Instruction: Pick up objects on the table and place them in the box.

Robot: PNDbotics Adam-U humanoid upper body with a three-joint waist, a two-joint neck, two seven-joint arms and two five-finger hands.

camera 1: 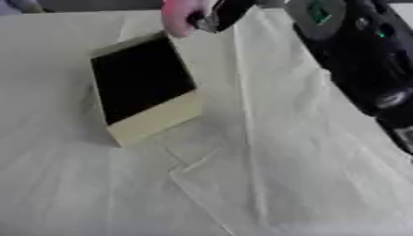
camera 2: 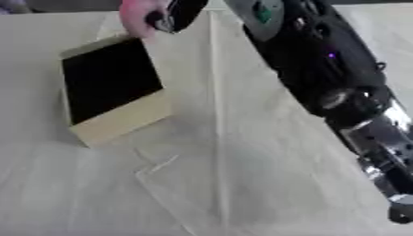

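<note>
A tan cardboard box point(camera 1: 153, 117) with a dark inside stands open at the left of the table, tilted askew. My right arm point(camera 2: 322, 69), black with silver joints, reaches in from the lower right to the top middle. My right hand point(camera 1: 219, 14) is just past the box's far right corner, curled on a blurred, rounded pink thing point(camera 1: 177, 16) that hangs over the box's far rim. My left hand shows in neither view.
A creased white cloth point(camera 1: 306, 152) covers the table, with a long fold running down the middle. Smaller creases show in front of the box.
</note>
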